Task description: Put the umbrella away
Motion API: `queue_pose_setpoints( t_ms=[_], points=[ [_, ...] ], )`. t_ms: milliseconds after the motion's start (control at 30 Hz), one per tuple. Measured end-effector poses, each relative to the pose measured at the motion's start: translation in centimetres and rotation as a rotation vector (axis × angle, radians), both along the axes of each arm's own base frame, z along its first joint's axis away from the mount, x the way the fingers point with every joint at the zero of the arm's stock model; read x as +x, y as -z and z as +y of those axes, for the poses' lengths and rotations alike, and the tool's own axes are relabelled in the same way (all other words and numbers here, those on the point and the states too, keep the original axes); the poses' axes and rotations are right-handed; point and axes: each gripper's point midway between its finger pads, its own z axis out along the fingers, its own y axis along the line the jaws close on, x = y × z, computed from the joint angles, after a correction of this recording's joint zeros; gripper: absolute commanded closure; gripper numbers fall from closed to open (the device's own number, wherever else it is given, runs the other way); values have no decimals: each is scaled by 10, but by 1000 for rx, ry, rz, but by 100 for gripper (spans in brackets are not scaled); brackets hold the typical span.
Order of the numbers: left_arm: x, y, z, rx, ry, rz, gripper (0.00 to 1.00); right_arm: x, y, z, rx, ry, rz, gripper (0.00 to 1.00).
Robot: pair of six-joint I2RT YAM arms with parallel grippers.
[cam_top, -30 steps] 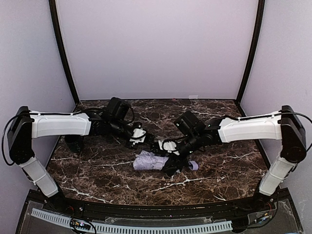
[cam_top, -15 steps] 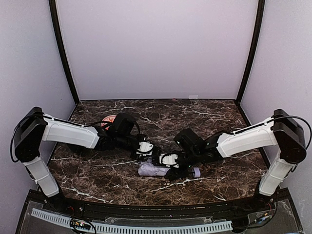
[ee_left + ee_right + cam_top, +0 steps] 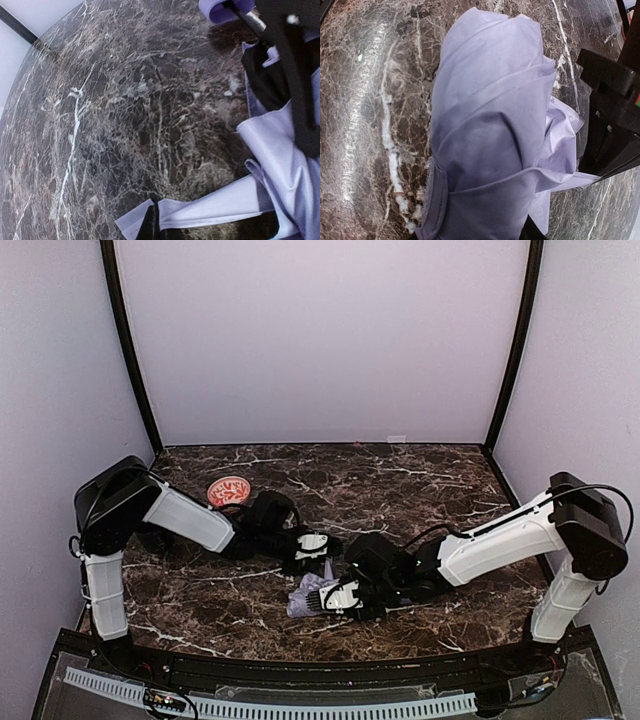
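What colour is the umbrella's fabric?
The umbrella is pale lavender, best seen in the right wrist view.

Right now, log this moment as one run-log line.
left gripper: shut on umbrella fabric flap | right gripper: shut on bunched fabric | umbrella: on marble table | red-patterned bowl: back left, apart

No text, brand, number or sign can be read in any view. A small white tag (image 3: 397,439) is seen at the counter's (image 3: 430,475) twelve o'clock edge, but its face is illegible.
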Motion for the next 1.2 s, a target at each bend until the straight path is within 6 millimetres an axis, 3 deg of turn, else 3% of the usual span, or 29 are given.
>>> queue_pose_setpoints(
  t_ms=[133,367,900,1033,1133,1200],
  points=[
    [11,9,-1,20,-23,-46,100,4,-1,-1,-10,6,-41,100],
    [18,7,-16,-4,18,-62,100,9,-2,-3,-24,21,-64,100],
    [32,10,-27,-32,41,-173,98,18,1,-3,-21,82,-64,100],
    [38,10,-29,-37,18,-172,80,20,2,-3,-19,104,-59,100],
    [51,5,-29,-41,-25,-200,57,20,3,-2,-14,115,-53,100],
    [71,-1,-25,-32,-96,-253,43,19,4,2,-5,117,-38,100]
  ],
)
